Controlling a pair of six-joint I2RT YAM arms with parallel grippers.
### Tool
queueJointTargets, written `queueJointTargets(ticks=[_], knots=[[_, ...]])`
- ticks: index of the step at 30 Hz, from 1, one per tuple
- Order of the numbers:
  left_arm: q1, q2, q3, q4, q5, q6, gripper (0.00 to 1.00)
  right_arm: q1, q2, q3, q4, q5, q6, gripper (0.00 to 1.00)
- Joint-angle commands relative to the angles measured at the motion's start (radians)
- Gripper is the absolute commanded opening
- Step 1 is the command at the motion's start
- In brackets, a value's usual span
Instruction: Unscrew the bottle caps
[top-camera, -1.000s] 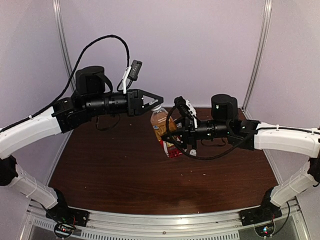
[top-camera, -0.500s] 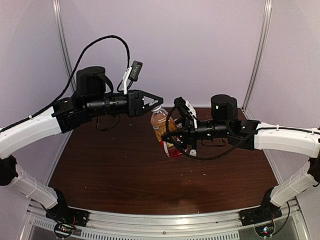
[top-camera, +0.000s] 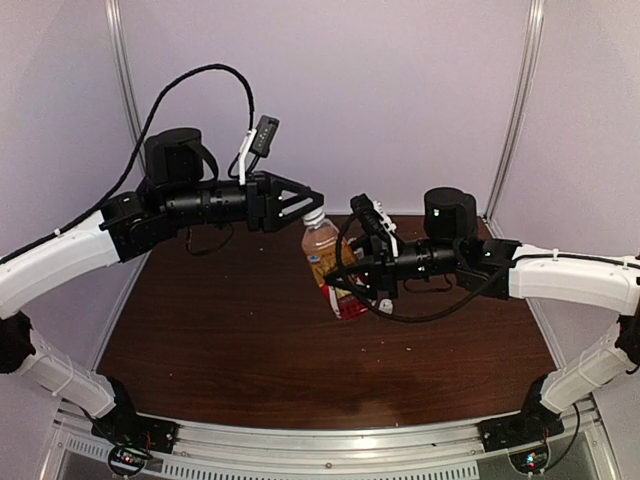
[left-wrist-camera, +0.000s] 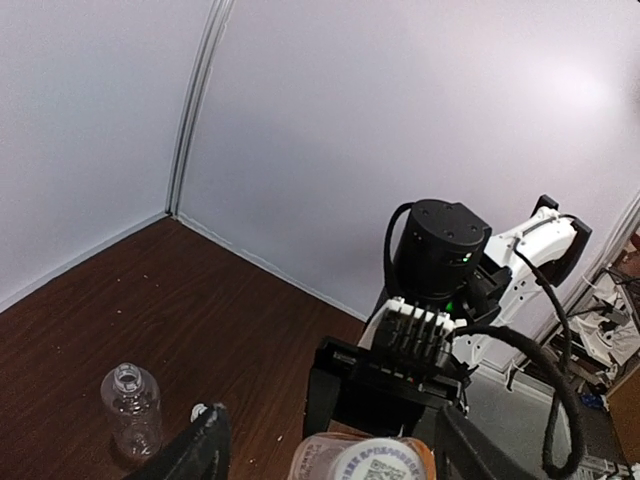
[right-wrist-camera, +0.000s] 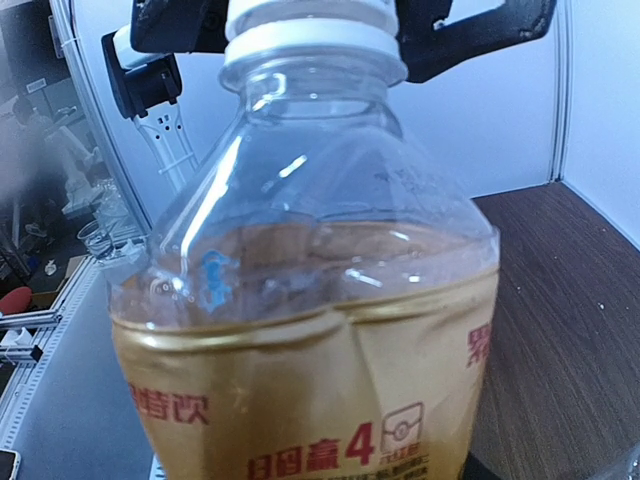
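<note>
One amber bottle (top-camera: 320, 245) sits clamped in the right hand (top-camera: 345, 283), its white cap (right-wrist-camera: 312, 30) straddled by the left hand (top-camera: 312, 203), spread wide.

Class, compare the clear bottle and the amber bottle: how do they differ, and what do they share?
The clear bottle looks empty; the amber bottle looks empty too, but carries a label. The clear bottle's mouth is open; the amber bottle wears its white cap. The clear bottle stands free on the table; the amber bottle is held by the right gripper. Both are see-through plastic.
</note>
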Motion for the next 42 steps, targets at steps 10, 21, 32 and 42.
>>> queueJointTargets(ticks=[10, 21, 32, 42], knots=[[0.044, -0.012, -0.004, 0.287, 0.502, 0.044, 0.86, -0.002, 0.008, -0.028, 0.238, -0.281, 0.144, 0.44], [0.044, 0.081, 0.033, 0.423, 0.653, -0.030, 0.80, 0.000, 0.038, -0.036, 0.386, -0.382, 0.268, 0.44], [0.044, 0.128, 0.042, 0.493, 0.706, -0.098, 0.55, 0.002, 0.066, -0.031, 0.411, -0.394, 0.283, 0.44], [0.044, 0.129, 0.018, 0.490, 0.703, -0.095, 0.43, 0.002, 0.059, -0.027, 0.392, -0.383, 0.272, 0.43]])
